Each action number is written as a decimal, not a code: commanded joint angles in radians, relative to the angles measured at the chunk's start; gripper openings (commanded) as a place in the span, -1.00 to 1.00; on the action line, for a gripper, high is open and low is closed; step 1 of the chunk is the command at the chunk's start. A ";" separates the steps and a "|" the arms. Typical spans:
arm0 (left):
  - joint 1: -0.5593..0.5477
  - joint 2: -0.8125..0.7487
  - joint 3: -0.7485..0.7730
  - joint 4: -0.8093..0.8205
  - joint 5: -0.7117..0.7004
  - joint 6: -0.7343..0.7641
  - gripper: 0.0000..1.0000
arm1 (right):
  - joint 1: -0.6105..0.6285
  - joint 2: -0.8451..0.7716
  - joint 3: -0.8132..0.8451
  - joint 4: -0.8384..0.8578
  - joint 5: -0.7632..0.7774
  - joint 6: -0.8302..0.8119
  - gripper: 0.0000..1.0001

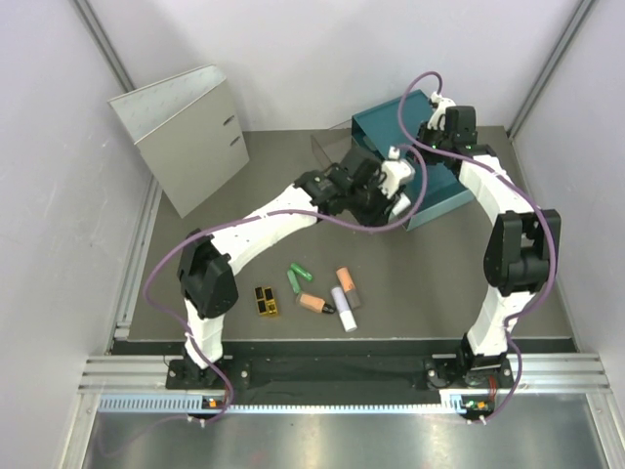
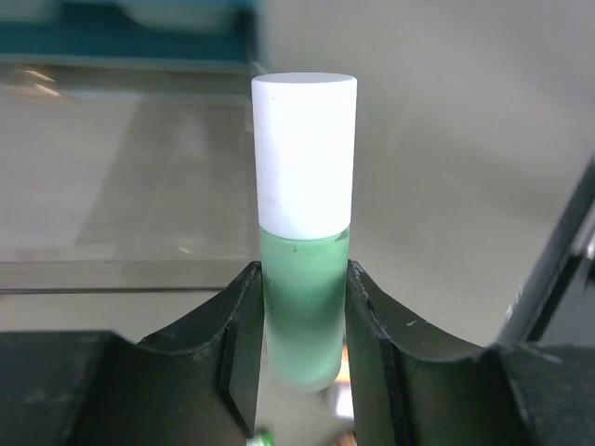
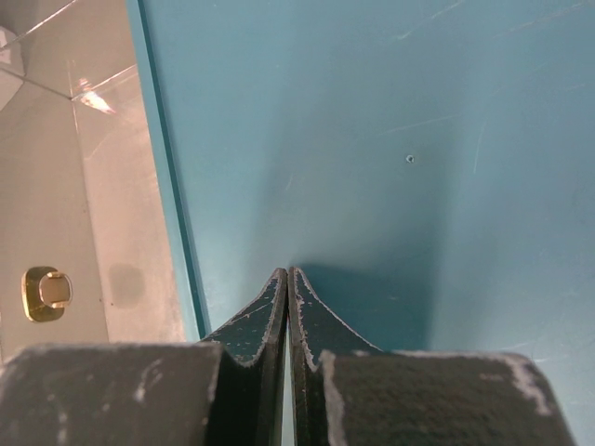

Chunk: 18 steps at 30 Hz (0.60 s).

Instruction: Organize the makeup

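Teal box [image 2: 130, 32] blurs behind the tube [image 2: 305, 186]; overhead, the left gripper [image 1: 398, 200] hides part of that tube and the left arm [image 1: 283, 210] covers much of the clear box [image 1: 327, 149]

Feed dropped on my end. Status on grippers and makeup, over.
Left gripper shut on green tube with white cap. Right gripper shut, empty, at teal box. Gold-and-black block, other tubes on table. Nothing seen blocking.

Pale walls [image 1: 391, 49] enclose three sides. Dark grey tabletop [image 1: 430, 293], evenly lit. Grey drawer cabinet stands at back left. Aluminium rails [image 1: 332, 369] run along the near edge.
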 commanded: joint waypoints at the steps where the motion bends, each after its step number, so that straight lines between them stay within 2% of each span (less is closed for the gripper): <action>1: 0.049 -0.020 0.076 0.136 0.052 -0.062 -1.00 | 0.016 0.067 0.002 -0.124 0.008 -0.007 -1.00; 12: 0.071 0.038 0.105 0.276 -0.038 -0.062 -1.00 | 0.014 0.095 0.025 -0.128 -0.001 -0.004 -1.00; 18: 0.071 0.084 0.096 0.311 -0.156 -0.065 -1.00 | 0.014 0.107 0.035 -0.128 -0.007 -0.004 -1.00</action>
